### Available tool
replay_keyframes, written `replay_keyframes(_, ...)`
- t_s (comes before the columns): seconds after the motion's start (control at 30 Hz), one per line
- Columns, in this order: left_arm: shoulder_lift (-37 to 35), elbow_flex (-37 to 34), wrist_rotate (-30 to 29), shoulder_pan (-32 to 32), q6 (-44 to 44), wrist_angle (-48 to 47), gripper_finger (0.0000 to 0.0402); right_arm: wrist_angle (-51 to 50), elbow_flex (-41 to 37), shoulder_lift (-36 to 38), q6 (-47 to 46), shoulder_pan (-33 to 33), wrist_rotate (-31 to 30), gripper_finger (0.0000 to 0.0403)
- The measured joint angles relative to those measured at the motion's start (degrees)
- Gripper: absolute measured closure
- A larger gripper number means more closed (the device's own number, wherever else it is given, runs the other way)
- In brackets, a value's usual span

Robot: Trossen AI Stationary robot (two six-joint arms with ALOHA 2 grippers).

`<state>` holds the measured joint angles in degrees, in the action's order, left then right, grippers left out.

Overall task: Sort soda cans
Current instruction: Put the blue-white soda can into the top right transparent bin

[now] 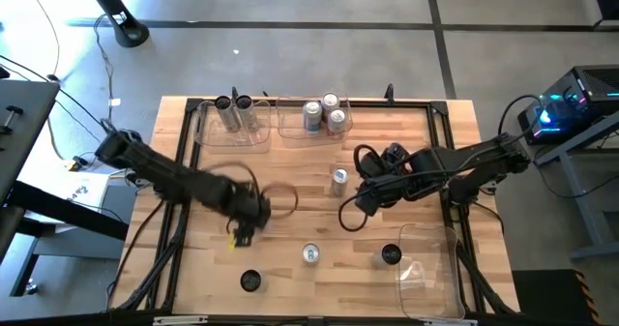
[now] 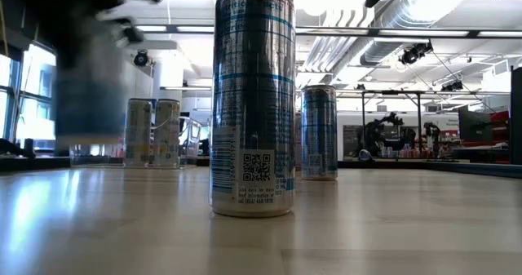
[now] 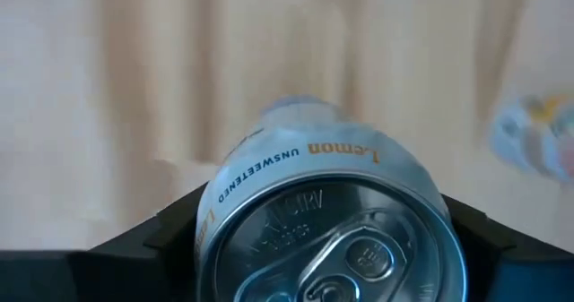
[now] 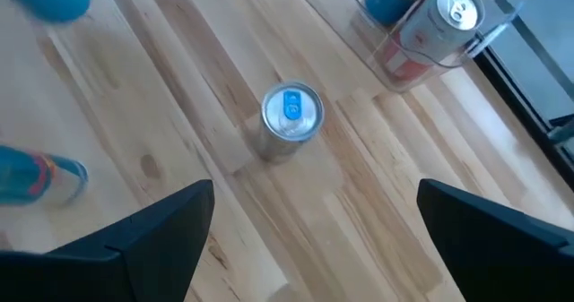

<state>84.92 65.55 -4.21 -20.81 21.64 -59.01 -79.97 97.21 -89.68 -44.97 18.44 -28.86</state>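
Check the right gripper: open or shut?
Open. The right gripper shows its fingers spread wide, nothing between them, above a standing can.

The left gripper [image 1: 247, 220] hung over the bench's front-left area, its fingers [image 3: 152, 239] closed on a can [image 3: 327, 221]. The right gripper [image 1: 360, 202] hovered right of centre, fingers [image 4: 152, 230] spread wide.

You have two cans [image 1: 233, 112] in the bin [image 1: 232, 125] at the table's [image 1: 290, 171] far left corner, three cans [image 1: 324, 113] in the bin [image 1: 311, 121] mid far edge. One can [image 1: 338, 180] stands mid-table, three more along the near edge [image 1: 310, 254]. A third bin [image 1: 430, 268] fills the near right corner.
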Motion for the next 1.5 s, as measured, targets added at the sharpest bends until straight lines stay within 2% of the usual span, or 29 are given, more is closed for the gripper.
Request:
replay_keyframes(0.1, -2.8, 5.1, -6.5, 5.6, -6.2, -1.0, 0.0123, -1.7, 0.0, 0.1, -0.5, 0.0, 0.0, 0.0018)
replay_keyframes(0.23, -3.9, 13.0, -14.8, 15.3, -16.3, 4.2, 0.0123, -2.5, 0.0, 0.4, -1.8, 0.1, 0.0, 0.0018)
replay_keyframes(0.43, 3.0, 20.6, -14.2, 31.6, -30.8, 10.8, 0.0123, -2.1, 0.0, 2.5, -5.3, 2.1, -0.1, 0.0018)
replay_keyframes(0.57, 11.7, 25.2, -7.9, 39.2, -32.3, 12.2, 0.0123, -2.1, 0.0, 3.9, -9.2, 3.7, -0.1, 0.0018)
replay_keyframes(0.67, 17.0, 27.3, -1.8, 40.7, -33.5, 11.9, 0.0123, -2.2, 0.0, 4.1, -11.8, 5.0, -0.8, 0.0018)
replay_keyframes(0.77, 20.4, 28.4, -0.6, 40.8, -35.5, 13.0, 0.0123, -2.1, 0.0, 4.1, -14.2, 6.2, -2.0, 0.0018)
replay_keyframes(0.97, 22.3, 28.7, -4.0, 41.9, -37.2, 17.0, 0.0123, -1.9, 0.0, 4.1, -19.3, 8.2, -5.7, 0.0018)
replay_keyframes(1.2, 22.0, 28.7, -2.1, 43.1, -37.0, 17.9, 0.0123, -1.5, 0.0, 4.1, -21.2, 9.1, -5.7, 0.0018)
replay_keyframes(1.5, 27.0, 28.7, -1.8, 44.5, -38.2, 16.8, 0.0123, 0.6, 0.0, 4.1, -21.2, 9.2, -5.7, 0.0018)
